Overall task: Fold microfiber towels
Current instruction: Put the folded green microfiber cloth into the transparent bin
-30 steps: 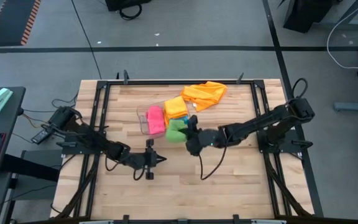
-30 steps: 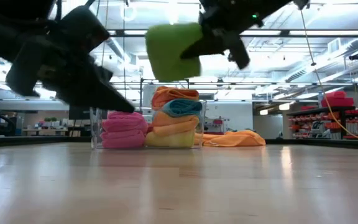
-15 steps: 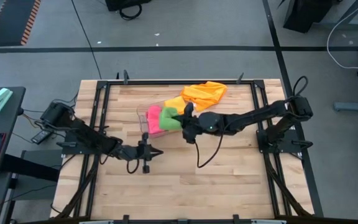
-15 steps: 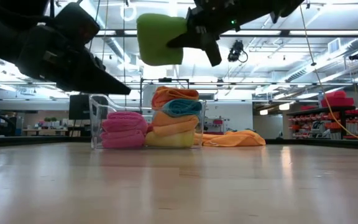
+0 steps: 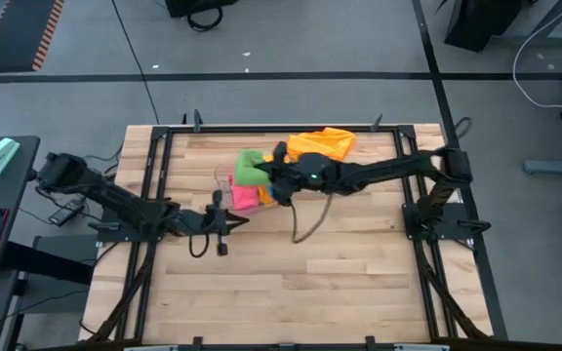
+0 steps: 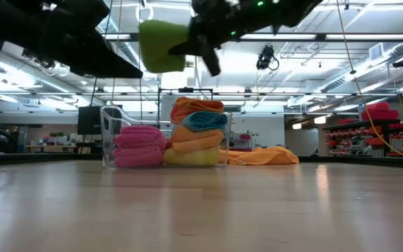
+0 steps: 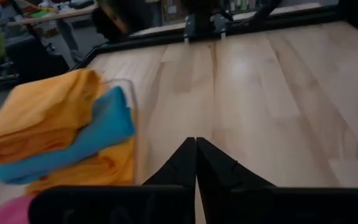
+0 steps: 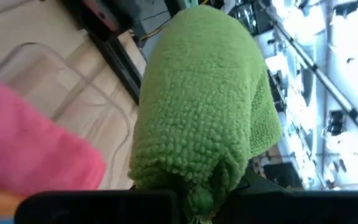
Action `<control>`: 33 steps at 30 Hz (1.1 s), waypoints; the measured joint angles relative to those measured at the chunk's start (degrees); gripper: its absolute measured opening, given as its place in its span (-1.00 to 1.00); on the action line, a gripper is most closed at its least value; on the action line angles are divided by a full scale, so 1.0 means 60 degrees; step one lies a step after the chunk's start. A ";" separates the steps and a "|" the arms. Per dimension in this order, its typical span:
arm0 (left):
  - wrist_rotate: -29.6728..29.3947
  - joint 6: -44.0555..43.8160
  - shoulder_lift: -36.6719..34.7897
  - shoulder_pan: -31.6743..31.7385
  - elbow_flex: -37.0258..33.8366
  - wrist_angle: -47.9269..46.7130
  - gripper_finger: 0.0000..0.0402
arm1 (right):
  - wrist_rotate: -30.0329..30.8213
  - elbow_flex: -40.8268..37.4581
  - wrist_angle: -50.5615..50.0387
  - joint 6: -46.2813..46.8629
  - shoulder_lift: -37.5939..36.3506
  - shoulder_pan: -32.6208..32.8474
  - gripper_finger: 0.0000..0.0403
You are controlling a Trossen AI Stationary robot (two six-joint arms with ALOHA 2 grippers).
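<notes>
From above, the right gripper (image 5: 266,175) reaches across the table (image 5: 359,283) and carries a folded green towel (image 5: 248,167) over the far end of the clear bin (image 5: 224,183), above the pink towels (image 5: 241,195). An unfolded orange towel (image 5: 322,146) lies loose beyond the bin, near the far edge. The left gripper (image 5: 230,219) rises just in front of the bin, off to the side.

From table level, the green towel (image 6: 161,46) hangs high in the air, well above the bin (image 6: 110,133), where pink towels (image 6: 139,145) sit beside a taller stack of orange, blue and yellow (image 6: 199,133).

The left wrist camera shows that arm's own fingers (image 7: 180,163) pressed together with nothing between them, and the stack (image 7: 55,134) to one side.

The right wrist camera shows the green bundle (image 8: 201,106) pinched firmly at its lower edge, the pink towel (image 8: 33,140) and the bin's wall (image 8: 61,65) beneath.

To do this well, I'd say bring the bundle straight down over the pink pile (that side has the room), keep it square to the walls, and let go only once it rests, so the fold doesn't spring open
</notes>
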 joint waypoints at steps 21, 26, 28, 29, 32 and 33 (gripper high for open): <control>-0.0707 -0.2546 -0.5403 0.0054 -0.0010 -0.6171 -0.96 | -0.0044 0.2681 -0.2011 -0.2456 0.3494 -0.0342 -0.78; -0.1902 -0.3133 -0.4930 0.0294 -0.0003 -0.6055 -0.91 | -0.0054 0.2659 -0.2334 -0.2785 0.3759 -0.0283 -0.72; -0.1942 -0.3260 -0.4590 0.0487 -0.0011 -0.5996 -0.86 | -0.0058 0.2662 -0.2408 -0.2788 0.3732 -0.0283 -0.68; -0.1978 -0.3275 -0.4337 0.0612 -0.0012 -0.5770 -0.84 | -0.0061 0.2662 -0.2573 -0.2784 0.3671 -0.0283 -0.66; -0.2014 -0.3110 -0.3640 0.0969 -0.0010 -0.5124 -0.81 | -0.0120 0.2662 -0.2812 -0.2667 0.3569 -0.0287 -0.57; -0.2018 -0.3024 -0.3397 0.1068 -0.0010 -0.4781 -0.81 | -0.0120 0.2659 -0.2972 -0.2628 0.3505 -0.0287 -0.54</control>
